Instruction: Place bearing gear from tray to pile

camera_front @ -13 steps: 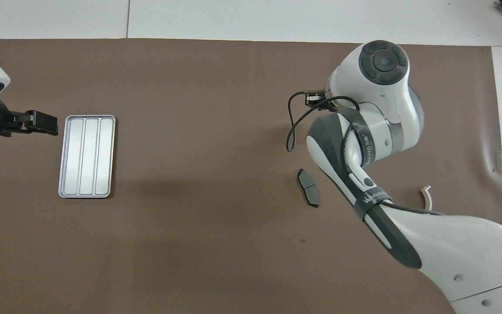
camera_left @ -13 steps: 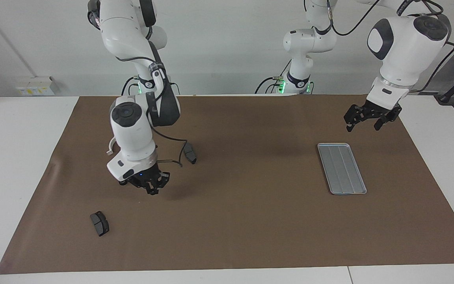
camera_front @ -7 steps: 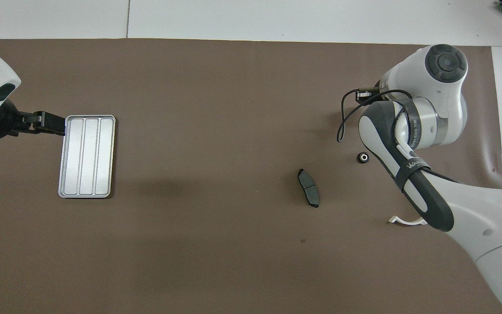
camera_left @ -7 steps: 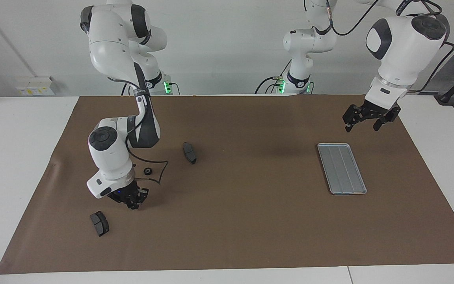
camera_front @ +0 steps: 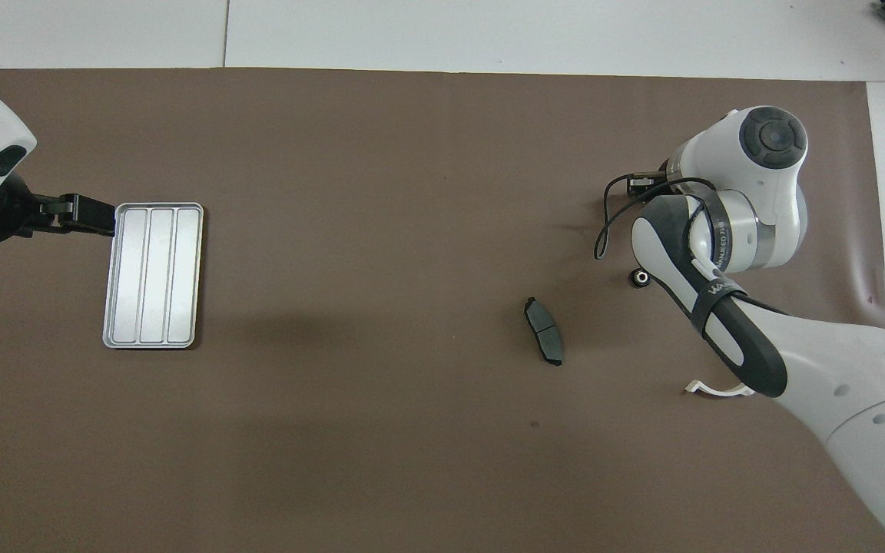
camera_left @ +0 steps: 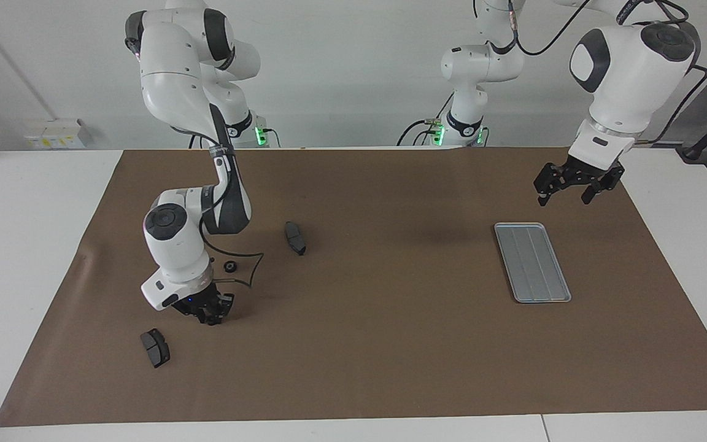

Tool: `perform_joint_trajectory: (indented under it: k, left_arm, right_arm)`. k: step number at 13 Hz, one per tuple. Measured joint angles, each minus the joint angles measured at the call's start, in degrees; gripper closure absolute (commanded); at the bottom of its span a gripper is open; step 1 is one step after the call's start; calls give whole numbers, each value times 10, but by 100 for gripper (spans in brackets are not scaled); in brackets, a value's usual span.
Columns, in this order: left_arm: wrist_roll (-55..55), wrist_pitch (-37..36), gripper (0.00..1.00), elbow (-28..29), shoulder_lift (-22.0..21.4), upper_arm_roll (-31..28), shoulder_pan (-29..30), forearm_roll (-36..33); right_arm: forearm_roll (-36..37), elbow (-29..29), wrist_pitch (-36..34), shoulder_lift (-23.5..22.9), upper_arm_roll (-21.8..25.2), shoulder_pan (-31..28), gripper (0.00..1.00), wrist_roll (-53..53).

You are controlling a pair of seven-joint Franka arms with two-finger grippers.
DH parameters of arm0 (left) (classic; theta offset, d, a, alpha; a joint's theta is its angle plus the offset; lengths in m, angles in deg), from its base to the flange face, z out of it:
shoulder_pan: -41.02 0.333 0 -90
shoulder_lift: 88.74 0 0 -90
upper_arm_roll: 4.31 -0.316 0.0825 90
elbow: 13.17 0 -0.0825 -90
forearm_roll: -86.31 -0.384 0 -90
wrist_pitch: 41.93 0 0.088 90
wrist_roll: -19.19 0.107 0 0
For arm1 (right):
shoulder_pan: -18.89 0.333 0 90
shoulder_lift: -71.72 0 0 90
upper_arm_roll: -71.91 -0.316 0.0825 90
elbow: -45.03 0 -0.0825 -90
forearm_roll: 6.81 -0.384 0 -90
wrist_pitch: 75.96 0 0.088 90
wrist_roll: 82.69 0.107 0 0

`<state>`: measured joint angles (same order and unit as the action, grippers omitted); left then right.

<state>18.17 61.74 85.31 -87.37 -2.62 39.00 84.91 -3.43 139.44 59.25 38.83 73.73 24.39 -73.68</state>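
Note:
The bearing gear [camera_left: 229,266], a small black ring, lies on the brown mat among the pile; it also shows in the overhead view [camera_front: 641,277]. One dark brake pad [camera_left: 295,237] lies beside it toward the table's middle, and another [camera_left: 155,347] lies farther from the robots. The white bracket [camera_front: 719,389] is mostly hidden under the right arm. My right gripper [camera_left: 209,314] is open and empty, low over the mat between the gear and the farther pad. The silver tray [camera_left: 531,262] holds nothing. My left gripper [camera_left: 565,195] is open and hangs over the mat by the tray's nearer end.
The brown mat [camera_left: 390,344] covers most of the white table. A loose black cable [camera_left: 249,270] from the right arm's wrist hangs close to the gear. The tray also shows in the overhead view [camera_front: 152,275], with the left gripper [camera_front: 93,217] at its corner.
The right arm swung away from the spot where the gear lies, toward the farther brake pad, uncovering the gear on the mat. The left arm barely moved.

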Motion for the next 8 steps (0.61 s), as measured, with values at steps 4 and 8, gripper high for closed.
perform_joint_trajectory:
  k: [4, 8]
  left_arm:
    - [0, 0, 0, 0, 0, 0, 0, 0]
    - [0, 0, 0, 0, 0, 0, 0, 0]
  right_arm:
    - [1, -4, -48, 54, 0, 1, 0, 0]
    - [2, -6, -157, 149, 2, -5, 0, 0]
